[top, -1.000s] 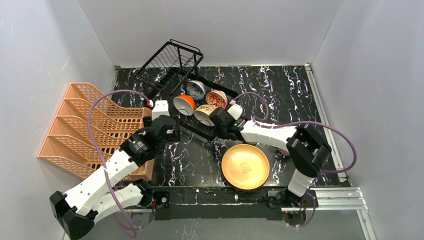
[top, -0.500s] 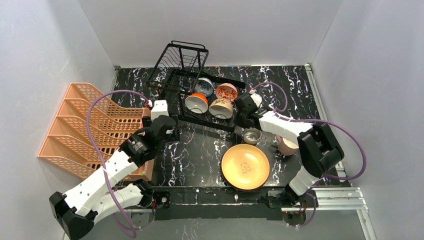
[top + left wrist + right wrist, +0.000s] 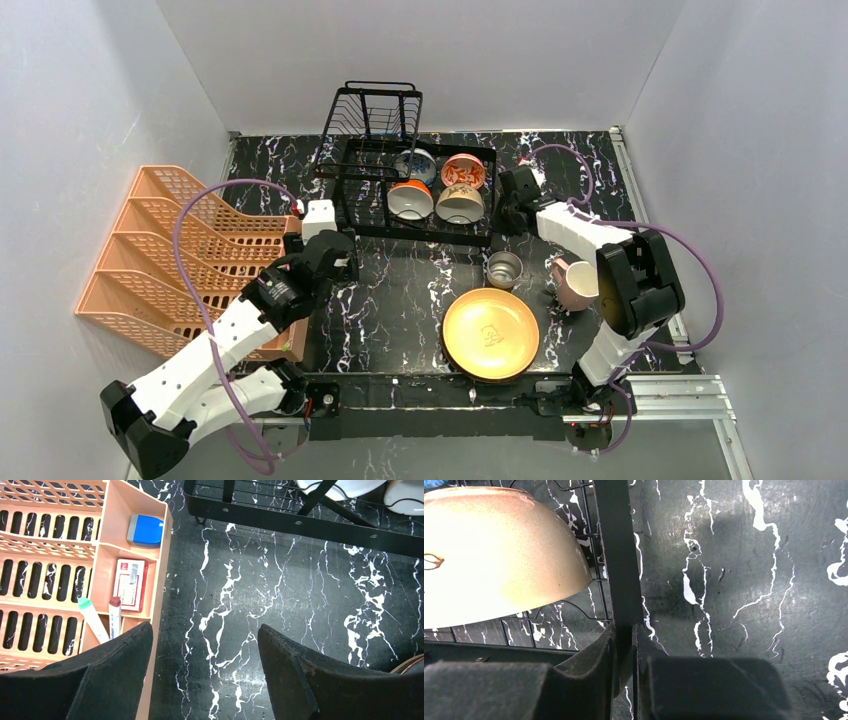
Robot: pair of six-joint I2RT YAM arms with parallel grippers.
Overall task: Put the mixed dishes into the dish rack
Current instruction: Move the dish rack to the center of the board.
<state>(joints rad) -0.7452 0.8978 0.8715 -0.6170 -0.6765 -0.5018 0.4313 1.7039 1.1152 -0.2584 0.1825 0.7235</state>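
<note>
Fingers (image 3: 589, 666) of the right gripper (image 3: 624, 635) clamp the right end bar of the dish rack (image 3: 430, 233), which holds four bowls (image 3: 460, 204). Left gripper (image 3: 205, 630) stands open and empty, front-left of the rack.

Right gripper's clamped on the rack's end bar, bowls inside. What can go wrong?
The right gripper pinches one thin bar of the dish rack; it may slip or twist. The bowls lie tilted inside; a jerk could tip them out. The pink mug sits close beside the right arm; a swing may knock it.
</note>
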